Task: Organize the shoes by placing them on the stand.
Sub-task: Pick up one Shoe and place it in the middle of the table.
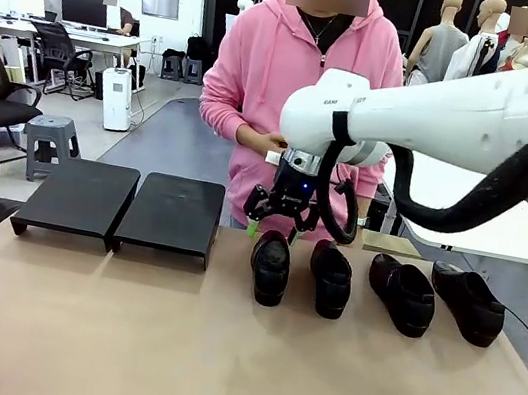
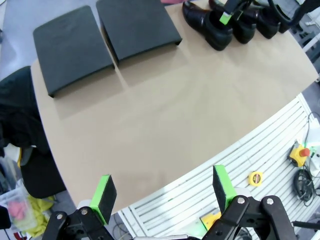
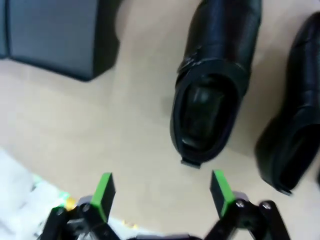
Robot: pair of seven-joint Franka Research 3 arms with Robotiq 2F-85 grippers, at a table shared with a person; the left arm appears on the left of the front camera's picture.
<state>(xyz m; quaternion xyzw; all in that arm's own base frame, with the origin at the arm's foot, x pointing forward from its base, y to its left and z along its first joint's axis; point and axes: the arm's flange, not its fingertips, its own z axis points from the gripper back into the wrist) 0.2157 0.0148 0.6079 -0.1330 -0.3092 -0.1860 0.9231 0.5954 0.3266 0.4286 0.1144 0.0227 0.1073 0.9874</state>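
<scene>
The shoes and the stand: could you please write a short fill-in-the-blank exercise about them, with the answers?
____ shoes stand on the table.
In the front view they all lie ____ of the stand.
The right gripper, jaws ____, hovers above the leftmost shoe.
Answers: four; right; open.

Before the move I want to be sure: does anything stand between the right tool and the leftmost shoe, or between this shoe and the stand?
Nothing visible does. The open right tool hangs just above the leftmost shoe, nothing between them. Between that shoe and the stand lies only bare table.
</scene>
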